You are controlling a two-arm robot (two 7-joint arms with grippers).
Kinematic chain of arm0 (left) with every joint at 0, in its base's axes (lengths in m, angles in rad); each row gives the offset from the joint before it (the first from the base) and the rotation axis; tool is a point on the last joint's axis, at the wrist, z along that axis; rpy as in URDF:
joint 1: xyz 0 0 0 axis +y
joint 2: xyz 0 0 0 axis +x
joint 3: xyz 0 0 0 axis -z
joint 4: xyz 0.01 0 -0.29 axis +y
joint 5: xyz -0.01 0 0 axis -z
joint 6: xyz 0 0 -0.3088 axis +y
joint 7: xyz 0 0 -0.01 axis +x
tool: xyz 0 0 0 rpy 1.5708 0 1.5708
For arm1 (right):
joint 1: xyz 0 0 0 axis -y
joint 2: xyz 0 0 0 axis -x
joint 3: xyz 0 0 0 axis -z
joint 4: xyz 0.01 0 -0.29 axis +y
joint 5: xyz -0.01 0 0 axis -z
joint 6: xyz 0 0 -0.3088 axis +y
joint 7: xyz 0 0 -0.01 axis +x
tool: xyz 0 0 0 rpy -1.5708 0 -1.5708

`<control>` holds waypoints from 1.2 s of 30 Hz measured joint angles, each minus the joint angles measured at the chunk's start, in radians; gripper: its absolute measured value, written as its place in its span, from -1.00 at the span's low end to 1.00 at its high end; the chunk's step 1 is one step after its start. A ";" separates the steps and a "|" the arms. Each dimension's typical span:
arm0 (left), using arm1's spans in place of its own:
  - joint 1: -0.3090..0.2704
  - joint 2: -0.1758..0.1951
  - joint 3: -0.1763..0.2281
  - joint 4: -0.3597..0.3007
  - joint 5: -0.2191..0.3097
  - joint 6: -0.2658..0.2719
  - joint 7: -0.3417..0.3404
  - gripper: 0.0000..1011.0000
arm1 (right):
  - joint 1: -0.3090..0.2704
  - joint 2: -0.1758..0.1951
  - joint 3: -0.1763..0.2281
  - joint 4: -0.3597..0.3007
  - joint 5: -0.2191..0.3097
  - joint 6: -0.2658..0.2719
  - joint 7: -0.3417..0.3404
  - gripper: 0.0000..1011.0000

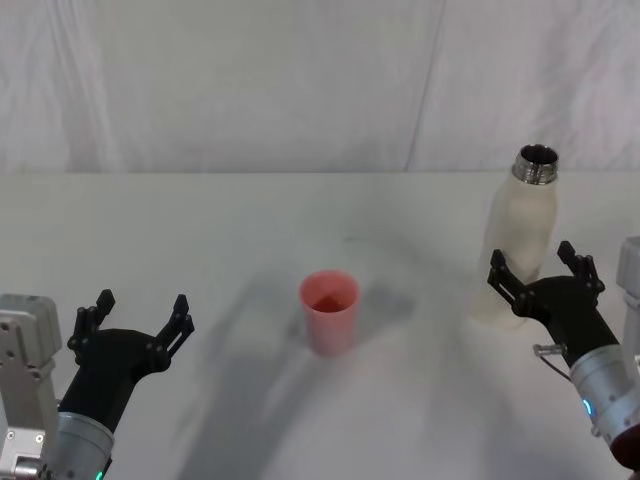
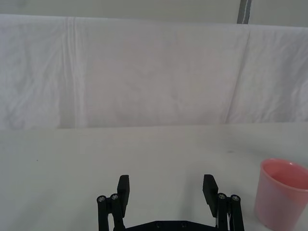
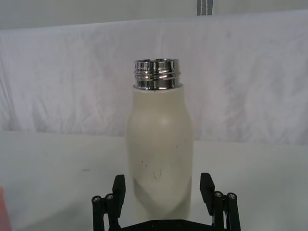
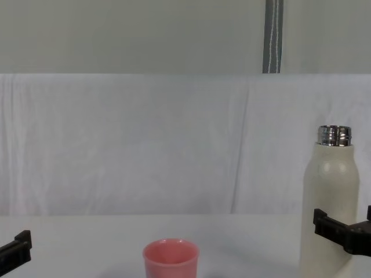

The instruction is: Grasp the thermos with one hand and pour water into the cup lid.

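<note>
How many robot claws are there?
2. The left gripper is open at the table's near left, away from the pink cup lid. The right gripper is open at the right, its fingers either side of the thermos.

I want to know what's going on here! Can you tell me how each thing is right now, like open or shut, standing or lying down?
Thermos: upright on the table, lid off, steel neck open.
Cup: upright, mouth up, standing apart from the thermos.
Right gripper: open, fingers either side of the thermos body, not yet closed on it.
Left gripper: open, holding nothing, left of the cup.
</note>
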 joint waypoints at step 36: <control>0.000 0.000 0.000 0.000 0.000 0.000 0.000 0.98 | -0.100 0.004 -0.092 -0.041 -0.014 -0.020 0.051 0.98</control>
